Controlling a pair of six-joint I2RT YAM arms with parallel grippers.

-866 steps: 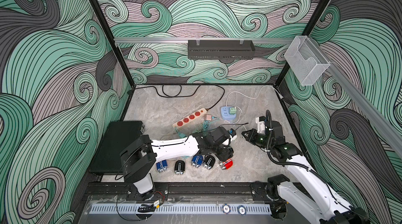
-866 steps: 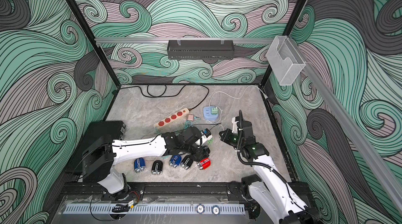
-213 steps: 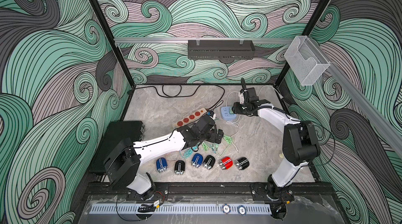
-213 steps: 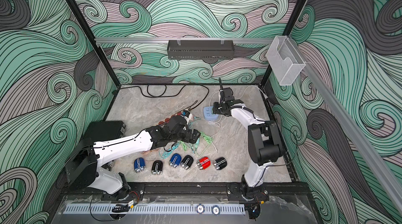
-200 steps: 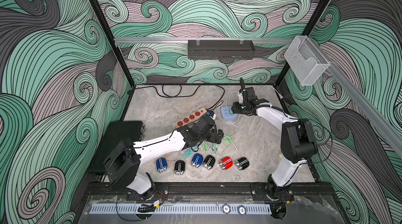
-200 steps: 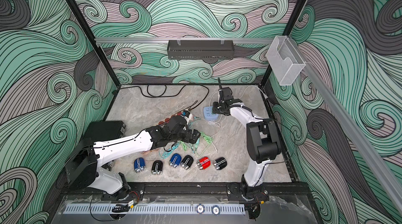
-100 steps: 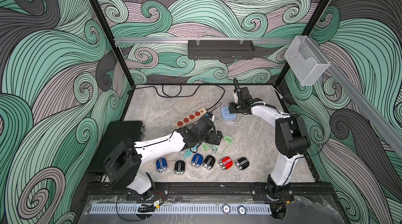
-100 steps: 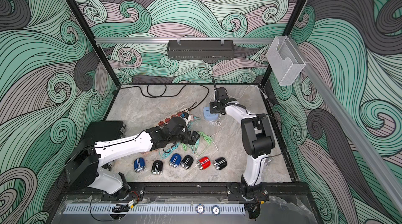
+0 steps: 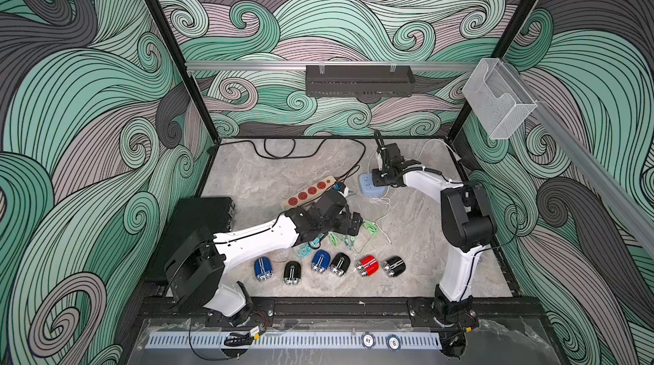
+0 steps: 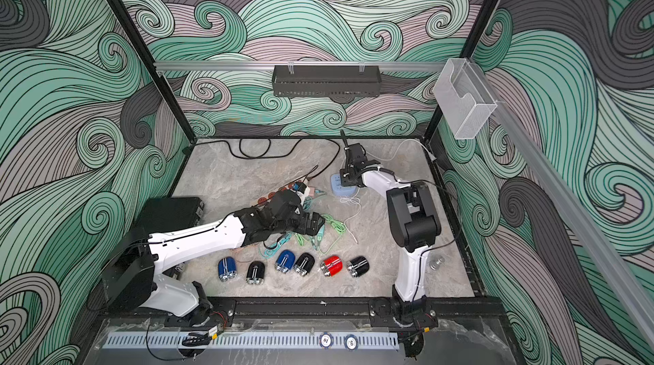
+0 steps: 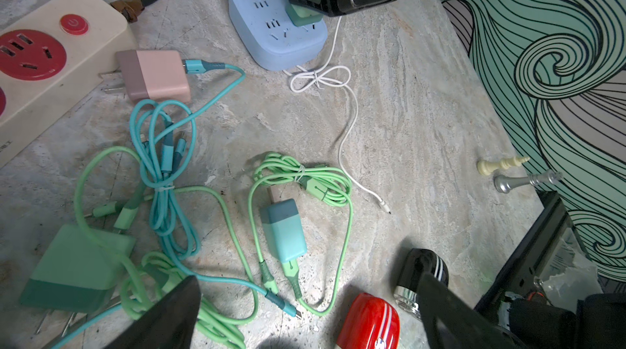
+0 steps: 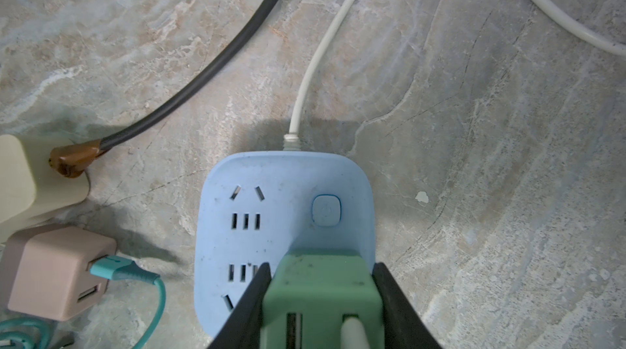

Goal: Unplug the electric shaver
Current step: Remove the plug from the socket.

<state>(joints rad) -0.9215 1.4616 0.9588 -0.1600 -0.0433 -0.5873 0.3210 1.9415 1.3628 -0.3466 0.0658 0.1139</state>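
Front edge: row of shavers (image 9: 339, 264) lying on the table (image 9: 247, 175), six of them: blue, black, blue, black, red, black. No cable is attached to any of them.

Just behind: left gripper (image 9: 354, 227) hangs over the cable tangle (image 11: 162, 168) with its jaws spread wide and nothing between them. Under it lie the teal adapter (image 11: 284, 232) and the green cables, all loose on the table. The pink adapter (image 11: 155, 74) lies on its side beside the cream power strip (image 9: 311, 189), prongs out of the socket.

Further back: blue power cube (image 12: 271, 201), near the cream strip's cord end. The green adapter (image 12: 321, 296) is seated in the cube. The right gripper (image 9: 380, 177) clamps it, one finger pressed on each side of the block.

The white cable (image 11: 345, 120) runs from that adapter, is tied in a bow beside the cube, and its free end lies bare on the table, apart from the shavers.

Back: the strip's black cord (image 9: 283, 149) loops along the rear wall.
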